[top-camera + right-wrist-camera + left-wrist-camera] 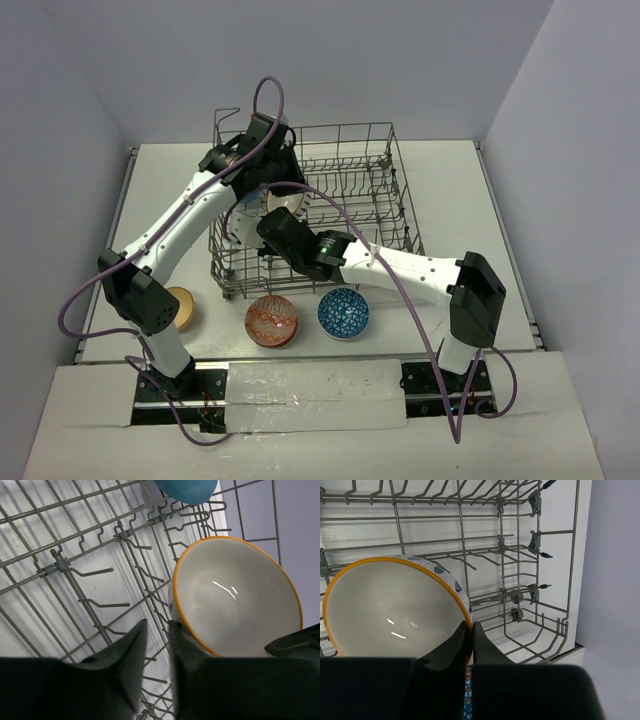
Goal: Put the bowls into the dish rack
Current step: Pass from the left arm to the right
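Observation:
The grey wire dish rack (345, 128) stands at the back middle of the table. My left gripper (470, 625) is shut on the rim of a white bowl with an orange rim (390, 610), held tilted inside the rack's left part (520, 600). My right gripper (157, 627) is open, and only rack wires (90, 572) show between its jaws. Its right finger (175, 630) rests against the outer wall of the same bowl (235, 605). In the top view both grippers meet at this bowl (290, 203).
Three bowls sit on the table in front of the rack: a tan one (183, 308), a red patterned one (271, 320) and a blue patterned one (343, 313). A blue rounded thing (187, 490) shows at the top edge of the right wrist view.

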